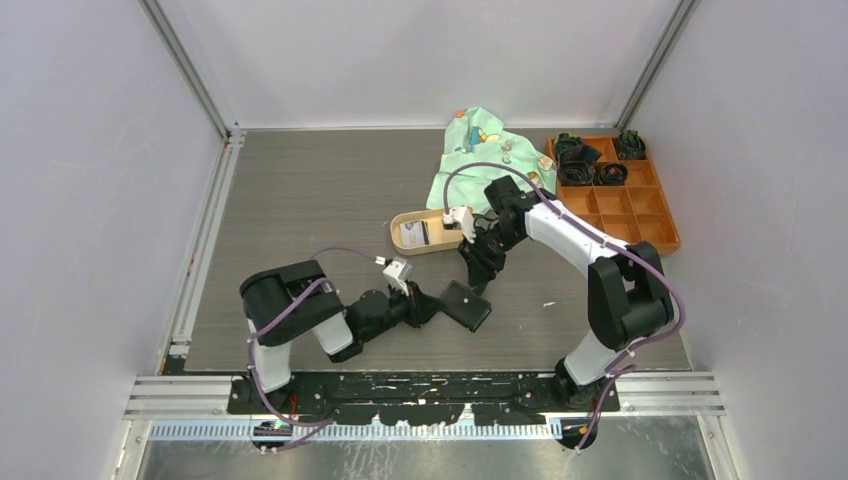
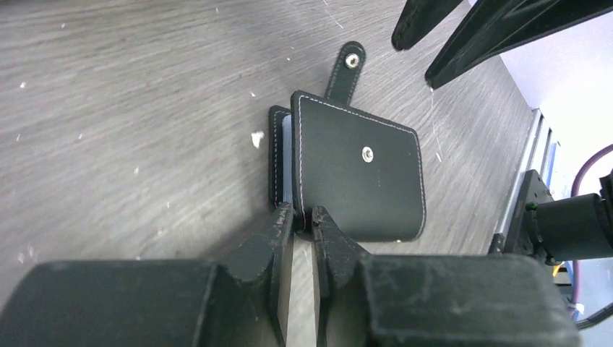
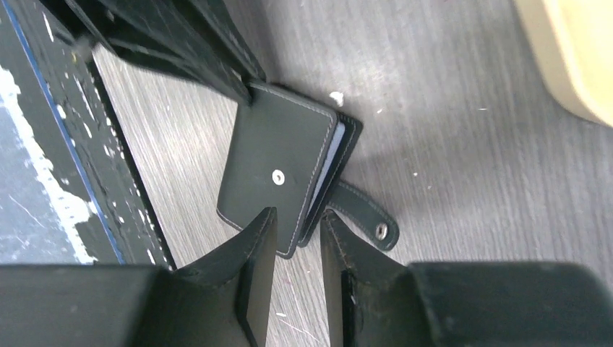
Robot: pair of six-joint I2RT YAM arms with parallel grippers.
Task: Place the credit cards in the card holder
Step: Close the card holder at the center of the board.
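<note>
We see the wallet lying folded on the table, its snap tab undone and a pale edge showing between its covers. Our left gripper pinches the wallet's near edge, jaws almost together. Our right gripper hangs just above its far side, jaws partly apart, holding nothing. One card lies in the tray behind.

The card holder is lying closed, its cover hiding the inner pockets. The pale sliver showing between the flaps is too thin to identify. The tan tray is being cut off by the right wrist view's top right corner. From above, the card in the tray is showing marks too small to read. The dark things in the orange box at the tabletop's far right corner are looking too small to name.
</note>
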